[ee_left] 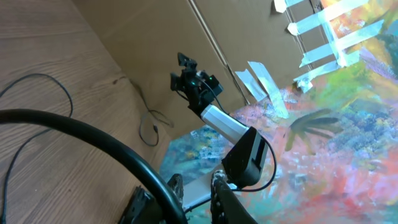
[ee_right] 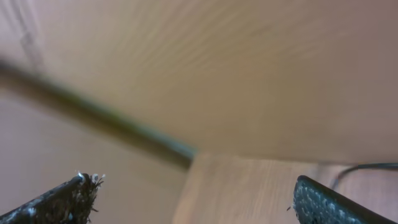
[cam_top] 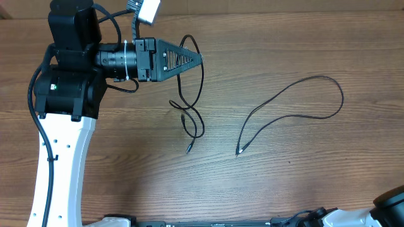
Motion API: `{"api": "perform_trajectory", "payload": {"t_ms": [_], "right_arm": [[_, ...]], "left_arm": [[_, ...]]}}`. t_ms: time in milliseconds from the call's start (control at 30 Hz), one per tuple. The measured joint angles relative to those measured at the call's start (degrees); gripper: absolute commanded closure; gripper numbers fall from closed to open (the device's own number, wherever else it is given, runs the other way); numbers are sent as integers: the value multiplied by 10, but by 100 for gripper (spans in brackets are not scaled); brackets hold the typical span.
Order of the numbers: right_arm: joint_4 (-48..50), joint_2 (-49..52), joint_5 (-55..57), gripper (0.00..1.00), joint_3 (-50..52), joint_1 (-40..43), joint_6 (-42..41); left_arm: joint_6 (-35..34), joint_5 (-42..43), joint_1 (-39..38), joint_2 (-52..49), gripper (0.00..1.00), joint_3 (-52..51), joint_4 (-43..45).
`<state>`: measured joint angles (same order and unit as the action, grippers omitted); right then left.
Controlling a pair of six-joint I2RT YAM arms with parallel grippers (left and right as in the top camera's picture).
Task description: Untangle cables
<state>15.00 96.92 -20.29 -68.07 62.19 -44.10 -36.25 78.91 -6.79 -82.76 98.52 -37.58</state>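
Observation:
One thin black cable loops over my left gripper, which points right from the upper left and is slightly open. The rest of this cable trails down to a tangle on the wooden table, with a plug end. In the left wrist view the same cable arcs thick and close across the fingers. A second cable lies alone in a wide curve at the right, its plug toward the middle. My right gripper stands wide open in a blurred view, with nothing between its fingers.
The right arm shows only at the bottom right corner from overhead, and stands raised across the table in the left wrist view. The left arm's black body fills the upper left. A painted wall rises beyond the table.

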Motion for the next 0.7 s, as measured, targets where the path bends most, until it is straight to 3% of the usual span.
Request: {"api": "perform_trajectory", "payload": {"t_ms": [233,467,700], "right_arm": [[-37,0,-157,0,0,-49,18],[-182,0,-284,0,-2,-203,147],[-357,0,-214,0,-2,-370,217]], "left_arm": [[5,35,0,0,85,0,-1],[21,25,0,0,87,0,7],[41,-34,14,0,87,0,-5]]}}
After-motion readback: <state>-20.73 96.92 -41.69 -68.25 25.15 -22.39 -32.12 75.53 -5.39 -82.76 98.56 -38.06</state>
